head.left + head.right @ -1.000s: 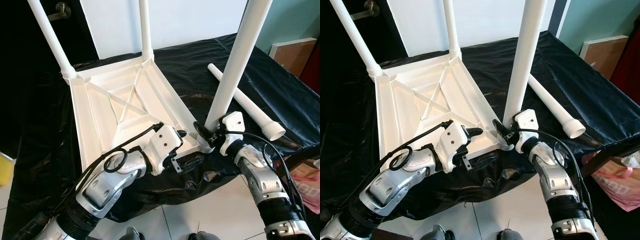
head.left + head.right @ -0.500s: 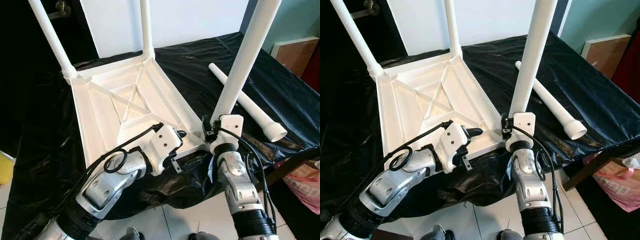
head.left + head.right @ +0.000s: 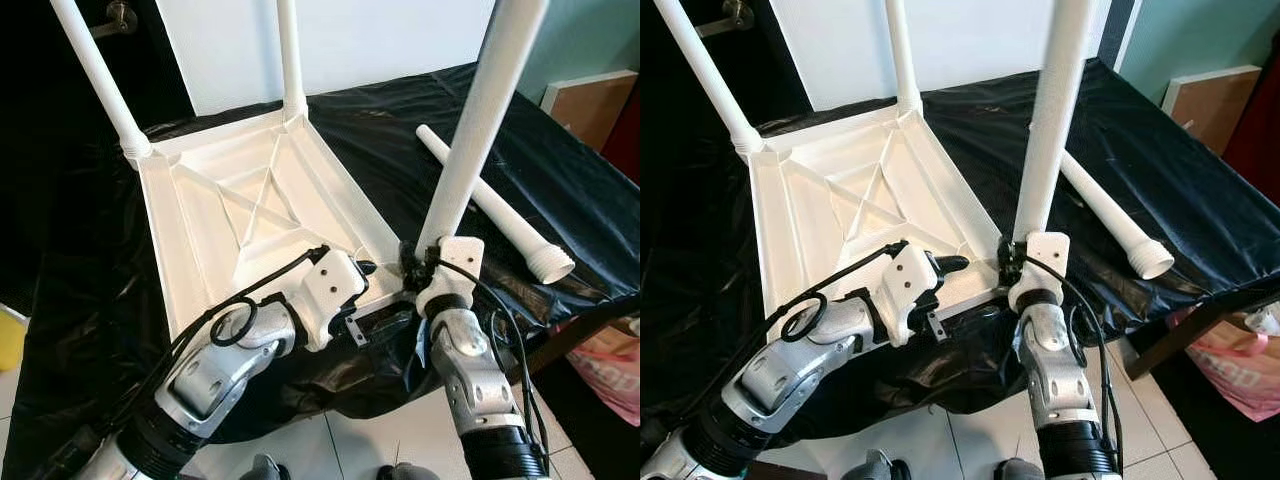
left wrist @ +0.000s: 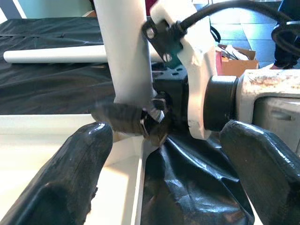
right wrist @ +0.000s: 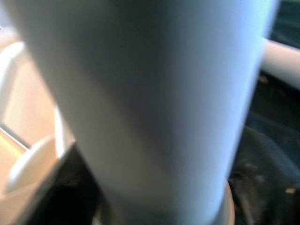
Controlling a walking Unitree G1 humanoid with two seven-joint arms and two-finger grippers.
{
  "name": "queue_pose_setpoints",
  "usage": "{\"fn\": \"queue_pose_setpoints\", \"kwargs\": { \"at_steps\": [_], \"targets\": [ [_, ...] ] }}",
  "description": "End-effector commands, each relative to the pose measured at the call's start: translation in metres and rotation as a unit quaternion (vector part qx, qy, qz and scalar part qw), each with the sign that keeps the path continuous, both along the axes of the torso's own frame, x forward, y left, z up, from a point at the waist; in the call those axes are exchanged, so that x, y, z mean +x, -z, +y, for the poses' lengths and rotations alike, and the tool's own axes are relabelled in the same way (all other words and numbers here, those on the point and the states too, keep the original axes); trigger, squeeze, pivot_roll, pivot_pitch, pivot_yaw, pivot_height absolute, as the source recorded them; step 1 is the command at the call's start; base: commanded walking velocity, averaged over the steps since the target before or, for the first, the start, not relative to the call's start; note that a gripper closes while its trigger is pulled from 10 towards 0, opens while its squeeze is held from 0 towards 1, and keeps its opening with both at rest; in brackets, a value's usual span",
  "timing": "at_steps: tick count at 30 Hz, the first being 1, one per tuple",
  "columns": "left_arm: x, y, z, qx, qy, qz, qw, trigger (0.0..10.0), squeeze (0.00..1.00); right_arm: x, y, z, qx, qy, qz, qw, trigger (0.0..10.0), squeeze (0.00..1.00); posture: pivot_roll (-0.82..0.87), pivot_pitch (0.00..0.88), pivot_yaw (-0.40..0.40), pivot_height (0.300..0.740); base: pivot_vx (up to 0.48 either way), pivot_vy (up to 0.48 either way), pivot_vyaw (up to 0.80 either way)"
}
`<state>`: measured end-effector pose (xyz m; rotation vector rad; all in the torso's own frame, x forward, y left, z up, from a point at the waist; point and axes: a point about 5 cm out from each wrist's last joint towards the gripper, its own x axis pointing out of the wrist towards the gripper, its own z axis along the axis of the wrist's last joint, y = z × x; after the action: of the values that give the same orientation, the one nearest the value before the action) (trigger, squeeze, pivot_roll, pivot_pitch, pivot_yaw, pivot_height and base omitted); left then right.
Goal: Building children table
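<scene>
While right gripper clamps leg, left gripper straddles tabletop edge.

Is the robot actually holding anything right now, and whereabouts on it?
Yes: the right gripper clamps the upright white plastic table leg at its base. The left gripper holds nothing.

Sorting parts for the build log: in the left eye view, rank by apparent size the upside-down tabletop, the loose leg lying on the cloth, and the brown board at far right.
1. Upside-down tabletop
2. Loose leg
3. Brown board, partly cut off and farther away, so its rank is unsure.
</scene>
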<state>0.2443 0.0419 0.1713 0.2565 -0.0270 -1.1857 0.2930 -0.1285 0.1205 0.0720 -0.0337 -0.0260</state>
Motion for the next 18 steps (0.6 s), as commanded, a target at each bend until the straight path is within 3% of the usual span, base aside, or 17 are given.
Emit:
{"fn": "queue_pose_setpoints", "kwargs": {
  "at_steps": [1, 11, 12, 18],
  "targets": [
    [-0.001, 0.001, 0.0, 0.013, 0.033, 0.001, 0.999, 10.0, 0.0, -0.001, 0.002, 0.003, 0.01, -0.016, 0.003, 1.0, 10.0, 1.0, -0.06, 0.081, 0.032, 0.74, 0.0, 0.0, 0.0],
    [-0.001, 0.001, -0.001, 0.01, 0.028, -0.002, 1.0, 10.0, 0.0, 0.001, -0.005, -0.005, -0.005, -0.043, -0.015, 0.999, 10.0, 1.0, -0.06, 0.071, 0.022, 0.74, 0.0, 0.0, 0.0],
    [0.0, 0.002, -0.001, 0.01, 0.027, -0.002, 1.0, 10.0, 0.0, 0.002, -0.006, -0.008, -0.01, -0.061, -0.017, 0.998, 10.0, 0.0, -0.06, 0.068, 0.02, 0.74, 0.0, 0.0, 0.0],
    [0.003, 0.003, 0.0, 0.009, 0.015, -0.008, 1.0, 10.0, 0.0, 0.006, -0.01, -0.019, -0.027, -0.111, -0.027, 0.993, 10.0, 0.0, -0.06, 0.066, 0.025, 0.74, 0.0, 0.0, 0.0]
  ]
}}
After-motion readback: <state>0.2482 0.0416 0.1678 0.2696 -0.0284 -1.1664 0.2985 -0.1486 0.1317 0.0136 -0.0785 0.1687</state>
